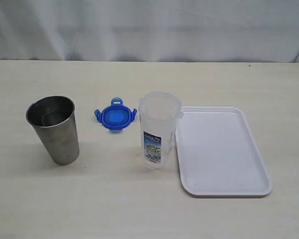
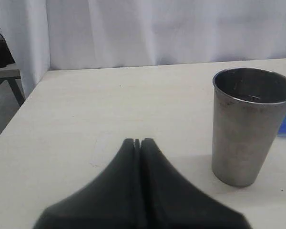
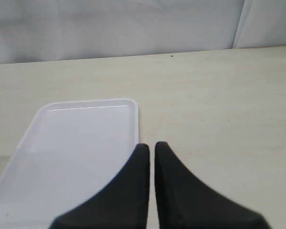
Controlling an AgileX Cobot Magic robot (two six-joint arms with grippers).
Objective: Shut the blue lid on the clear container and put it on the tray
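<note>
Not started: my left claw (image 2: 137, 141) and right claw (image 3: 152, 145) sat together, empty; next, I judged, grasp the blue lid (image 1: 115, 118) beside the clear container (image 1: 158, 130).

left pincer (image 2: 137, 141) closed; right pincer (image 3: 152, 145) seemingly closed

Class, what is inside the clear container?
Nothing shows inside the clear container, whose mouth is uncovered. Its printed label hides part of the lower interior.

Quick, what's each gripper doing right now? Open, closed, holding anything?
Left gripper: closed, fingers together, holding nothing.
Right gripper: closed, fingers nearly touching, holding nothing.
</note>
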